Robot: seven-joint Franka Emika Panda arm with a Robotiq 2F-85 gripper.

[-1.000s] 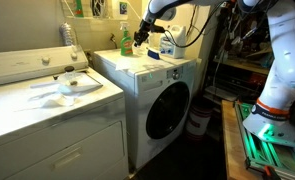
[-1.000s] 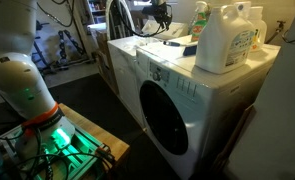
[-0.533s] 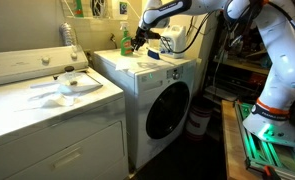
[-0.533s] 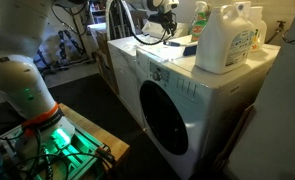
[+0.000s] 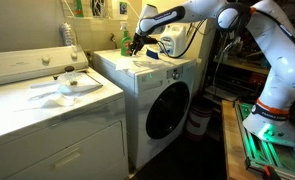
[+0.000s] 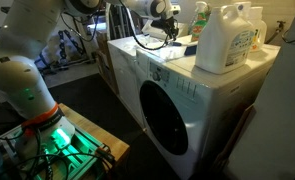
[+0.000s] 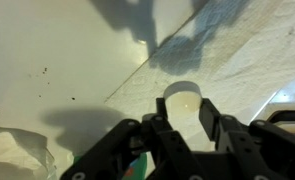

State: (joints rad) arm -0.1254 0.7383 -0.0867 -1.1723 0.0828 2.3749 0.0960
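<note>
My gripper is shut on a small white round cup, which sits between the two black fingers in the wrist view. In both exterior views the gripper hangs just above the top of the front-load washer, near its back edge. A green bottle stands right beside the gripper. The cup itself is too small to make out in the exterior views. Below the gripper lies the white washer top with a white paper towel on it.
A white detergent jug and a blue-and-white item stand on the washer. The green bottle also shows behind the jug. A second machine beside it carries a white cloth and dish. The robot base stands near the washer door.
The arm has swung along the washer top toward the green bottle, carrying the gripper with it. The jug and bottle have not moved.
</note>
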